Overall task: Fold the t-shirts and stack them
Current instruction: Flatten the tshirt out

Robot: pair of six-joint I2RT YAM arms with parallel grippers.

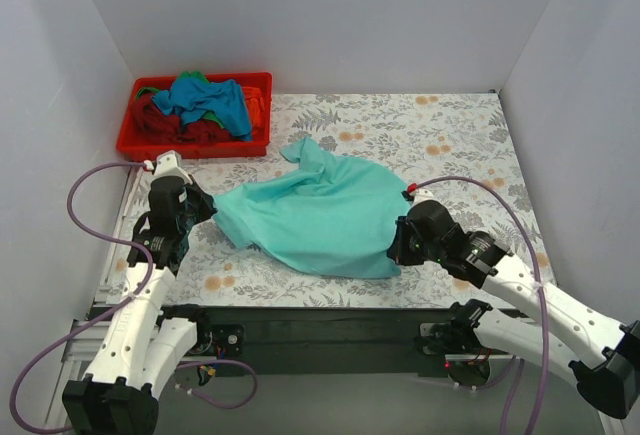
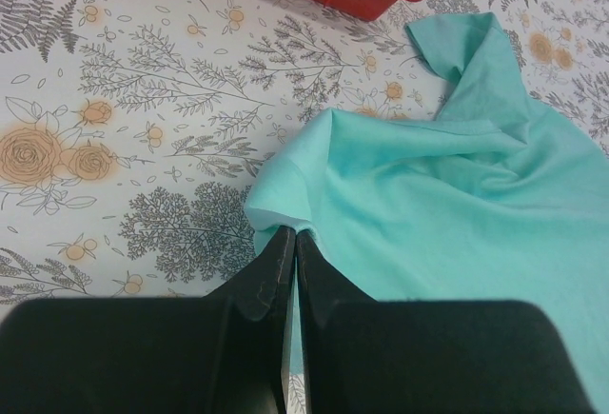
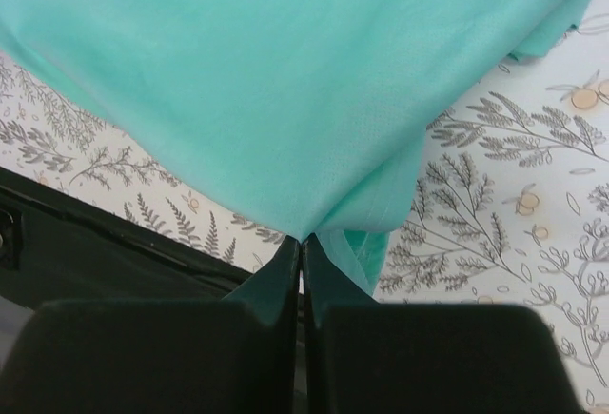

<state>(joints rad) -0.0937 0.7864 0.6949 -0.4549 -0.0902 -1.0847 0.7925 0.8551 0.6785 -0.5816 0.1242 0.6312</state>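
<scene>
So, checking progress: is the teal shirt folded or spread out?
Spread, not folded: the teal shirt lies loose and rumpled, left gripper and right gripper pinching opposite edges.

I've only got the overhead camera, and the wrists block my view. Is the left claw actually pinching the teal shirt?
Observer: Yes. The left wrist view shows the left claw shut on a folded edge of the mint-teal shirt.
Operator: And the right one?
Observer: The right claw is shut on the shirt too, at a bunched edge.
Operator: Just a single layer there?
Observer: No, several folds gather into that pinch.
</scene>
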